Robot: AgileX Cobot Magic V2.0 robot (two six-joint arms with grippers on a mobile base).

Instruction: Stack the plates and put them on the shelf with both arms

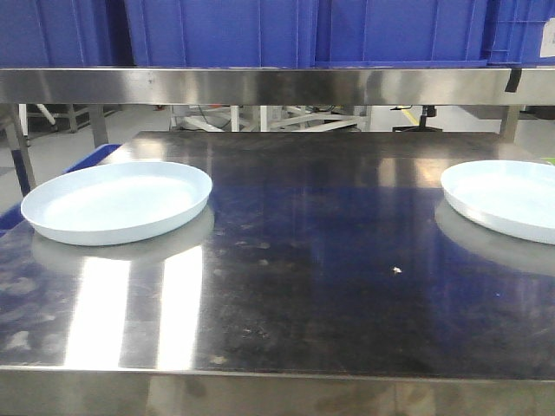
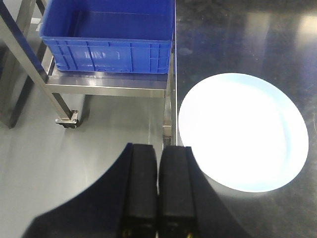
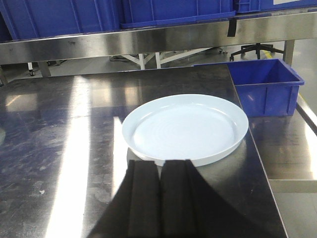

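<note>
Steel table (image 1: 303,286); across the back, shelf (image 1: 260,85) carrying blue crates (image 1: 260,30). Flat near the table's left edge: left plate (image 1: 117,201). Flat at the right edge, well apart, not stacked: right plate (image 1: 507,199). Hanging over the table's left edge, pointing down just beside left plate: left gripper (image 2: 158,148), fingers pressed together, empty. Low and nearly level, tips at right plate's near rim: right gripper (image 3: 159,166), fingers pressed together, empty; contact not discernible.

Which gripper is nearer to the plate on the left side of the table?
Left. The left gripper hovers just beside the left plate, over the table edge. The right gripper is by the other plate, near the table's opposite end.
</note>
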